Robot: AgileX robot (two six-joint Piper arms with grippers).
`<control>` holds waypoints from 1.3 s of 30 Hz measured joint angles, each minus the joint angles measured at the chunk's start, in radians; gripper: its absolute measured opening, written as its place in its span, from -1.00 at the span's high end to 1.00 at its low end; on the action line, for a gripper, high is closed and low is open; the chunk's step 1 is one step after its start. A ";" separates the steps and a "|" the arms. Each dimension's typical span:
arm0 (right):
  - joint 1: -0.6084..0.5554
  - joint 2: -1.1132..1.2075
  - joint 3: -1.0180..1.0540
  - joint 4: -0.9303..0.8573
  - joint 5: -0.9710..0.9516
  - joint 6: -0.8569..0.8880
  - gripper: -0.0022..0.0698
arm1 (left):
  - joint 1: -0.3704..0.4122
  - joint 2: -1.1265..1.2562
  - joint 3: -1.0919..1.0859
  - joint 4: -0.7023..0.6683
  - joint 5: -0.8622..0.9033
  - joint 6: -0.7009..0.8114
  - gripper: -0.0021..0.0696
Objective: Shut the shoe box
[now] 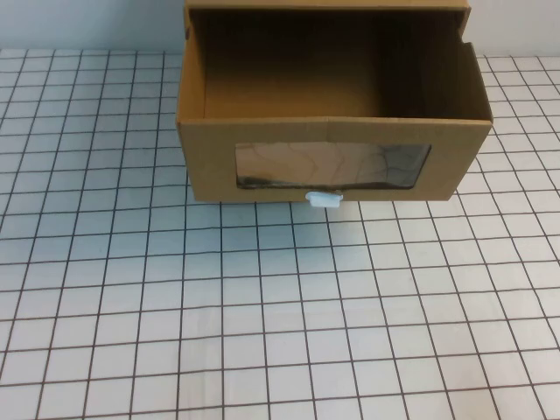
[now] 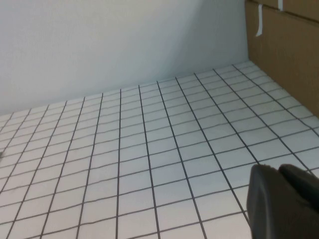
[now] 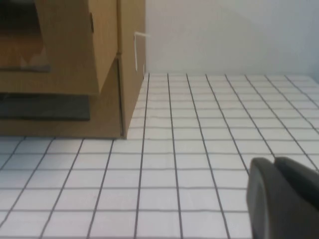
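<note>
The shoe box (image 1: 332,114) is a brown cardboard drawer-style box at the table's far middle. Its drawer is slid out toward me and open on top, and its inside looks empty. The front has a wide clear window (image 1: 332,164) and a small white pull tab (image 1: 322,200) below it. Neither arm shows in the high view. My left gripper (image 2: 276,169) is shut and empty, low over the table, with the box's side (image 2: 289,55) ahead of it. My right gripper (image 3: 273,162) is shut and empty, with the box (image 3: 75,74) ahead of it across bare table.
The table (image 1: 262,315) is white with a black grid. A pale wall (image 2: 124,40) stands behind the box. A strip of white tape (image 3: 135,50) hangs on the box's side.
</note>
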 joint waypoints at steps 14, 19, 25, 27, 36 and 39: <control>0.000 0.000 0.000 0.000 0.022 0.000 0.98 | 0.000 0.000 0.000 0.000 0.028 0.000 0.96; 0.000 0.000 0.000 0.000 0.086 0.000 0.98 | 0.000 0.000 0.000 0.000 0.086 0.000 0.96; 0.000 0.000 0.000 0.000 0.199 0.000 0.98 | 0.000 0.000 0.000 0.057 0.113 0.000 0.96; 0.000 0.000 0.000 0.000 0.207 0.000 0.98 | 0.000 0.000 0.000 0.079 0.113 0.000 0.96; 0.000 0.000 0.000 0.000 0.208 0.000 0.98 | 0.000 0.000 0.000 0.016 0.136 0.000 0.96; 0.000 0.000 0.000 0.000 0.208 0.000 0.98 | 0.000 0.000 0.000 0.009 0.143 -0.011 0.96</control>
